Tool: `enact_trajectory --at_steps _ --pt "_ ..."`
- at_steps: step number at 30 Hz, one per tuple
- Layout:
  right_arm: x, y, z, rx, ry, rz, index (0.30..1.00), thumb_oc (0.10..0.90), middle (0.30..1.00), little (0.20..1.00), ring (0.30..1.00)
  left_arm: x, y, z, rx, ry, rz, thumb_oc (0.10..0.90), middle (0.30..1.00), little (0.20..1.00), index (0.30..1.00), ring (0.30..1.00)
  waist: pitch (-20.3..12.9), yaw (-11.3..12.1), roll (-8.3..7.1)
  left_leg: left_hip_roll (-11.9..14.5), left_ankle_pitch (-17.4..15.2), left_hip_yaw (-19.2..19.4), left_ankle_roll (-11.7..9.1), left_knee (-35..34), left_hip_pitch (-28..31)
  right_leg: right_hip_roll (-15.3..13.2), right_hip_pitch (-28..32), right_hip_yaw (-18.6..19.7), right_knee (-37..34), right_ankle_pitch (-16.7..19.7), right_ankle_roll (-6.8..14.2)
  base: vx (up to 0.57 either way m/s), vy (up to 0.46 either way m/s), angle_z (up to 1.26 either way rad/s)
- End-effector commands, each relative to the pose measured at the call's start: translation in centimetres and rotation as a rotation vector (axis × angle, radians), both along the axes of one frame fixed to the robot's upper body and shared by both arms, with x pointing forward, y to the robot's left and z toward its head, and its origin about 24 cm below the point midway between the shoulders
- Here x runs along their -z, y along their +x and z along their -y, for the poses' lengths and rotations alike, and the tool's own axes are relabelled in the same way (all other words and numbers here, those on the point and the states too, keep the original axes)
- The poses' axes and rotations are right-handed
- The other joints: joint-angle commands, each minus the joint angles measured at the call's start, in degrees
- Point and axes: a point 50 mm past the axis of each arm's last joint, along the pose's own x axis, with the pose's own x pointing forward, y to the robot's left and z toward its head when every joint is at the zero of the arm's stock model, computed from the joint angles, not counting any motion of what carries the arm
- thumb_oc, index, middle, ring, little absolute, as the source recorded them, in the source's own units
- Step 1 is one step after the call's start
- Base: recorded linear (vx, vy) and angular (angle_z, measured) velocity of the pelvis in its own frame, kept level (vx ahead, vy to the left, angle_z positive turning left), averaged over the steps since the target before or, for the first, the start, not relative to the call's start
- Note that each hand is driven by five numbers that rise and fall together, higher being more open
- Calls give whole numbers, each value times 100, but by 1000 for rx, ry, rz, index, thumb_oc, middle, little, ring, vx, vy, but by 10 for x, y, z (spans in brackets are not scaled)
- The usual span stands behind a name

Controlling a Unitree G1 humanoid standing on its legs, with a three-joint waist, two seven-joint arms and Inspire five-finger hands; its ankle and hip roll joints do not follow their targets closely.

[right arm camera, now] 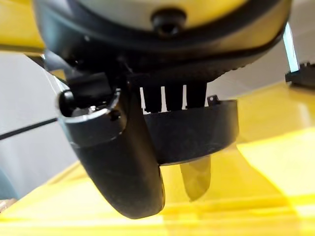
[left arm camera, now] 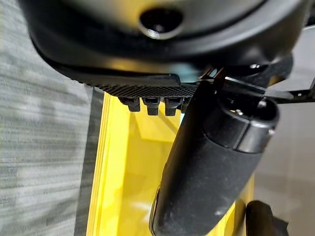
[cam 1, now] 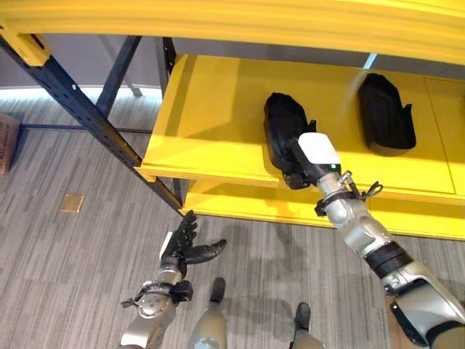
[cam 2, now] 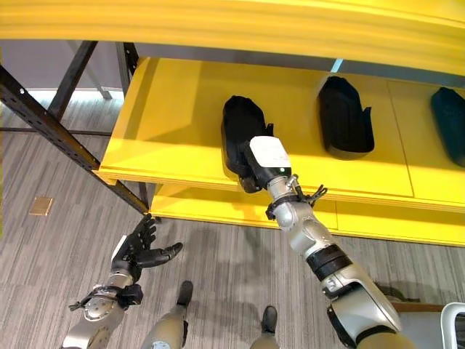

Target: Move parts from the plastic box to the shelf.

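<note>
Fingers point(right arm camera: 165, 96) of the right hand point(cam 1: 309, 160) curl over the rim of a black moulded part point(cam 1: 283, 131), thumb on the near side, so the hand looks closed on the part, which is held just above the yellow shelf point(cam 1: 211, 116) close to the front edge, toward the left end. Wrist view shows the part's curved black wall pinched between thumb and fingers, with yellow board under it. Second black part point(cam 1: 385, 113) lies further right on the same shelf, nearer the back edge, well apart from the first; a third dark part point(cam 2: 450, 123) sits at the right end. Left hand point(cam 1: 185, 247) hangs low over the grey floor point(cam 1: 73, 291) in front of the shelf frame, fingers straight and spread, holding nothing. Plastic box: a pale corner point(cam 2: 454, 323) at the lower right of the right eye view may be it, cannot tell. Step in hand, by my reading: placing, part held over the shelf but not yet set down. Next move calls for lowering the part onto the shelf, then loosening the fingers and drawing the hand back off the front edge without dragging the part along.
</note>
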Motion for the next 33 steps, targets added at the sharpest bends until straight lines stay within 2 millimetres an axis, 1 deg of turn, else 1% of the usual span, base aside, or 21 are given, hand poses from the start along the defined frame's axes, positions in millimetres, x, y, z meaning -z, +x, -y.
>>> enact_trajectory --at_steps 1,5,8,12,14,18,19,20,29,33 --pt "-72 17 -5 3 57 216 300 400 300 300 300 -49 20 9 34 -66 273 900 1000 1000 1000 1000 -161 9 55 -112 -154 309 363 69 -119 -56 -48 58 258 186 -28 0 0 0" --pt "-73 27 0 48 73 183 300 400 300 300 300 -52 26 13 46 -73 287 900 1000 1000 1000 1000 -54 4 100 -100 -118 317 356 57 -183 -48 -156 69 267 221 -31 -18 1 0" --pt "-81 32 0 51 8 180 300 400 300 300 300 -56 28 18 68 -84 305 900 1000 1000 1000 1000 15 -5 122 -84 -93 312 342 51 -246 -41 -225 82 261 240 -48 0 0 0" --pt "-92 36 4 64 -68 190 300 400 300 300 300 -59 30 20 78 -93 318 900 1000 1000 1000 1000 59 -4 116 -70 -74 297 333 45 -283 -33 -250 79 253 238 -68 0 0 0" --pt "-100 38 6 77 -105 197 300 400 300 300 300 -59 30 19 81 -96 319 900 1000 1000 1000 1000 73 6 110 -62 -63 291 322 41 -305 -33 -267 64 248 242 -69 0 0 0" --pt "-116 41 4 79 -160 222 300 400 300 300 300 -61 31 18 80 -100 325 900 1000 1000 1000 1000 112 31 100 -47 -53 280 313 52 -353 -16 -303 80 246 232 -80 0 0 0" --pt "-116 41 4 79 -160 222 300 400 300 300 300 -61 31 18 80 -100 325 900 1000 1000 1000 1000 112 30 100 -47 -53 280 313 53 -353 -16 -304 80 246 232 -80 0 0 0" --pt "-123 43 4 85 -177 232 300 400 300 300 300 -62 31 17 82 -101 327 900 1000 1000 1000 1000 127 45 95 -47 -54 267 307 75 -380 -8 -311 66 252 227 -87 0 0 0" --pt "-133 46 8 118 -169 244 300 400 300 300 300 -64 32 17 82 -106 335 900 1000 1000 1000 1000 169 112 112 -61 -34 172 291 112 -479 0 -294 -24 248 207 -107 0 0 0" --pt "-138 48 12 150 -105 250 300 400 300 300 300 -66 34 18 86 -106 341 900 1000 1000 1000 1000 206 161 139 -80 -28 145 294 123 -540 0 -303 -59 238 210 -108 0 0 0"
